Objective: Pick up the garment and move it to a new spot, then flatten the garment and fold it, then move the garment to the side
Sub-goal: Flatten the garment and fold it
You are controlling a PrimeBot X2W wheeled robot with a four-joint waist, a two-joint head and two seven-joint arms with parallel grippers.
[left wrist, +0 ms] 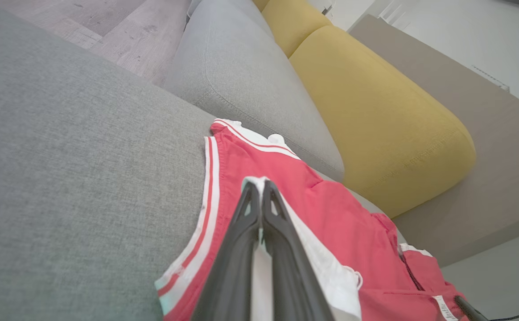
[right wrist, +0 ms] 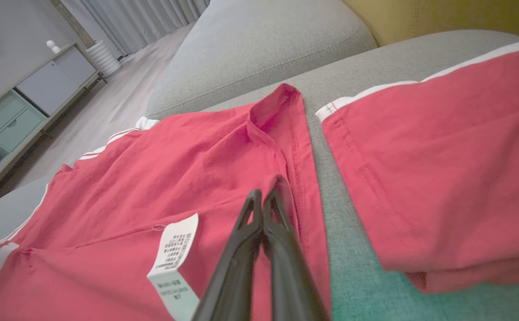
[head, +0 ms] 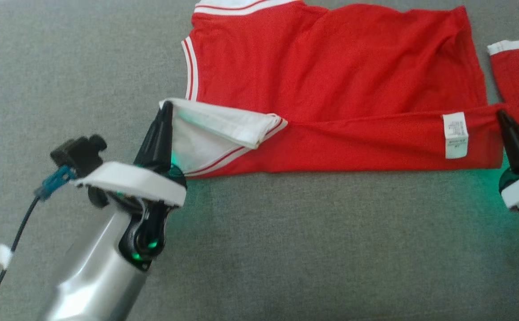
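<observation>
The red garment with white striped trim lies on the grey sofa, its near edge clamped in the jaws of the left gripper and right gripper.

Bright, even diffuse daylight; shadows soft, no glare. Green LED glow tints gray sofa seat lower-mid & rt edge of head view, teal patch in rt wrist view. Head view soft, bit blurry. Wrist views: wide-angle bend at edges; garment looks washed-out pink there.
</observation>
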